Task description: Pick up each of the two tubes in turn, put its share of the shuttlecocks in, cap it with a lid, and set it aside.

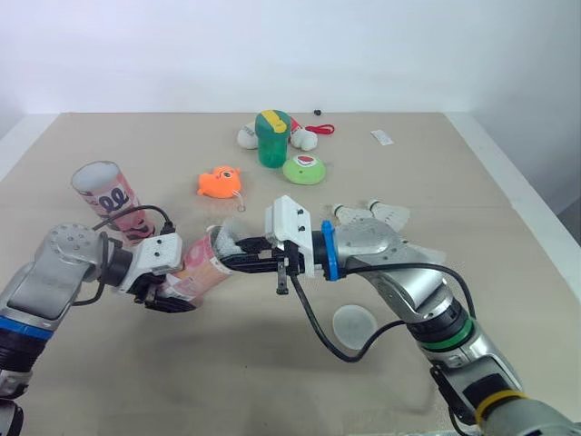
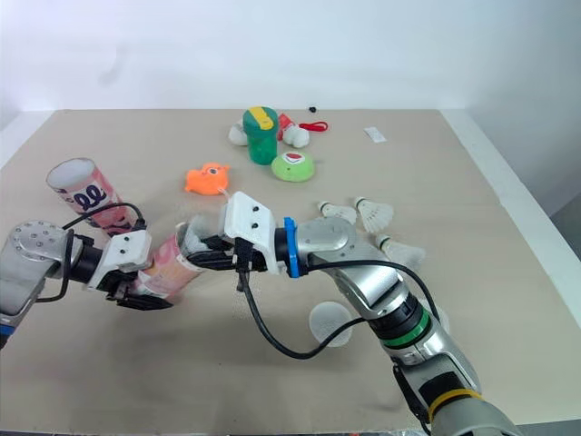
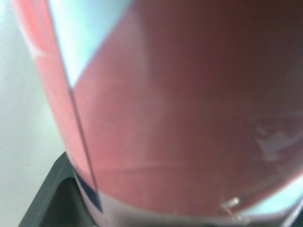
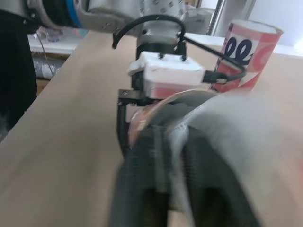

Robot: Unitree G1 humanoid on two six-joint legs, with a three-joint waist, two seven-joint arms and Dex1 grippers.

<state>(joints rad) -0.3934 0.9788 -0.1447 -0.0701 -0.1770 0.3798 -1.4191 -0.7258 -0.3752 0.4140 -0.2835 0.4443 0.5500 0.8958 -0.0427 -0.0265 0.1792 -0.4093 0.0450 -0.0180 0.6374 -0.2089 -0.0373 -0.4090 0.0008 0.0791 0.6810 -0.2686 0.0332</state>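
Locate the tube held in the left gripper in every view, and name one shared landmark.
Left eye view: held tube lower left of centre, tilted, in the left gripper.
Right eye view: lower left.
Left wrist view: its pink wall, close up.
Right wrist view: mid-picture, behind the shuttlecock in the right gripper.
Landmark: second tube, standing upright beyond it.

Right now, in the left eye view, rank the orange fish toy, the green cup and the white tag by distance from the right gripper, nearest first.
From the right gripper:
1. Orange fish toy, just beyond it, mid-table.
2. Green cup, farther back, near the centre.
3. White tag, far back on the right.
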